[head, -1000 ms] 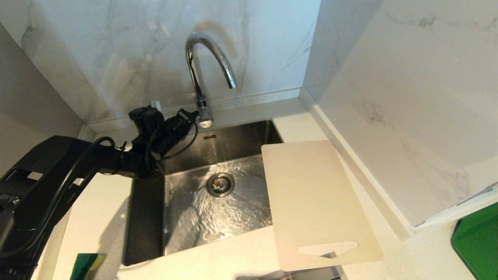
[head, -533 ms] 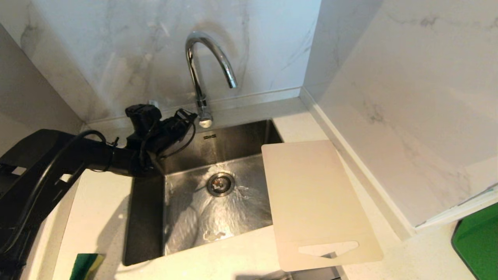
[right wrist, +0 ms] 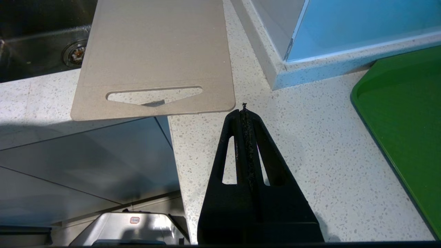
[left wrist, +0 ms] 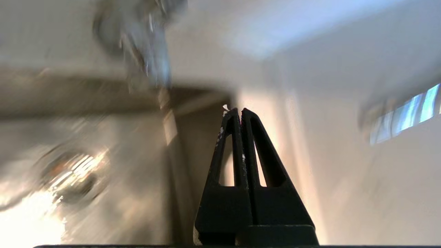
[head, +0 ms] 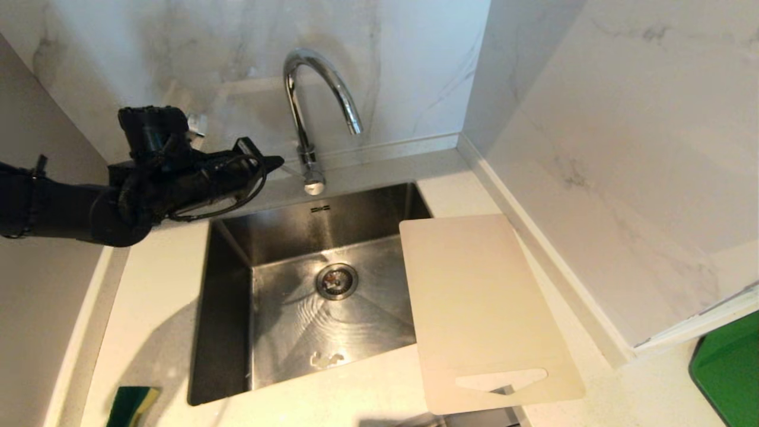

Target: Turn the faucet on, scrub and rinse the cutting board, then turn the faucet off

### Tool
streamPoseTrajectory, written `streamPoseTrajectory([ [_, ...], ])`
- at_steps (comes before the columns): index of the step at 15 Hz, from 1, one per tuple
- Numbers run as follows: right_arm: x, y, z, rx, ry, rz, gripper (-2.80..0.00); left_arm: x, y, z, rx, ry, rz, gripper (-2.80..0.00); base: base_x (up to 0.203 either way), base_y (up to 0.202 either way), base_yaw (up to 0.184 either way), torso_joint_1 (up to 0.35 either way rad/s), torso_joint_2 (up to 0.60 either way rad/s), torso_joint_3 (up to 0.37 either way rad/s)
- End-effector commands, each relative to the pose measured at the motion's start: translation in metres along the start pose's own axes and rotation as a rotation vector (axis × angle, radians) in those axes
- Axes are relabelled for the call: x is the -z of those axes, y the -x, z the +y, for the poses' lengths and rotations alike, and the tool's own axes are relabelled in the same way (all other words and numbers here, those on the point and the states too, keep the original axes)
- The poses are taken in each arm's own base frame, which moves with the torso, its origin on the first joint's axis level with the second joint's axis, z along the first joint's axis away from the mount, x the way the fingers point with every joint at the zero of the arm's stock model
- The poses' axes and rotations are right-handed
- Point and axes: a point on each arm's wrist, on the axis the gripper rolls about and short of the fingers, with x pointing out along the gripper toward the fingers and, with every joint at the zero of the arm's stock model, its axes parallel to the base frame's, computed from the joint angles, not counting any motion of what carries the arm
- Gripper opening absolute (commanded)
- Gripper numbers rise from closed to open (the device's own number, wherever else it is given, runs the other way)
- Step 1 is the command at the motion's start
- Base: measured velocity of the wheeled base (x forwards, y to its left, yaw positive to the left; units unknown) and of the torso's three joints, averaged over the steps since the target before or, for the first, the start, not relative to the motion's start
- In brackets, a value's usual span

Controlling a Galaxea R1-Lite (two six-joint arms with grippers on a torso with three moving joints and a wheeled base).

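The chrome faucet [head: 308, 112] arches over the back of the sink, and no stream shows at its spout. It is a blur in the left wrist view [left wrist: 148, 51]. My left gripper [head: 276, 160] is shut and empty. It hangs in the air left of the faucet base, apart from it, tips pointing toward it [left wrist: 240, 110]. The cream cutting board [head: 480, 308] lies flat over the sink's right rim and the counter, handle slot toward me. My right gripper [right wrist: 244, 109] is shut and empty just off the board's [right wrist: 155, 51] near corner, above the counter.
The steel sink [head: 228, 308] has a wet floor and a drain [head: 336, 280] in the middle. A green and yellow sponge [head: 131, 404] lies on the counter at the front left. A green tray [head: 726, 373] sits far right [right wrist: 406, 113]. Marble walls close in behind and to the right.
My left arm has lifted and drawn back to the left, away from the faucet base. The rippling water on the sink floor has calmed. The board has not moved.
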Motion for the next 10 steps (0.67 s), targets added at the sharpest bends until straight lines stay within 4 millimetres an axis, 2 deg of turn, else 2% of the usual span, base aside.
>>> streamPoseTrajectory([
  [1, 0.0, 0.0, 0.0, -0.001, 0.001, 0.001, -2.8, -0.006, 0.04, -0.019, -0.086, -0.3, 0.042, -2.8, 0.0, 0.0, 0.0, 0.0, 0.0, 0.0],
  [2, 0.0, 0.0, 0.0, -0.001, 0.001, 0.001, -2.8, -0.003, 0.052, -0.018, -0.161, -0.425, 0.063, -2.8, 0.0, 0.0, 0.0, 0.0, 0.0, 0.0],
  [4, 0.0, 0.0, 0.0, -0.001, 0.001, 0.001, -2.8, -0.014, 0.089, -0.022, -0.27, -0.555, 0.083, -2.8, 0.0, 0.0, 0.0, 0.0, 0.0, 0.0],
  [6, 0.0, 0.0, 0.0, -0.001, 0.001, 0.001, -2.8, -0.029, 0.127, -0.018, -0.363, -0.574, 0.082, -2.8, 0.0, 0.0, 0.0, 0.0, 0.0, 0.0],
  [7, 0.0, 0.0, 0.0, -0.001, 0.001, 0.001, -2.8, -0.031, 0.146, -0.015, -0.386, -0.572, 0.083, -2.8, 0.0, 0.0, 0.0, 0.0, 0.0, 0.0],
  [10, 0.0, 0.0, 0.0, -0.001, 0.001, 0.003, -2.8, -0.019, 0.205, -0.009, -0.422, -0.552, 0.091, -2.8, 0.0, 0.0, 0.0, 0.0, 0.0, 0.0],
])
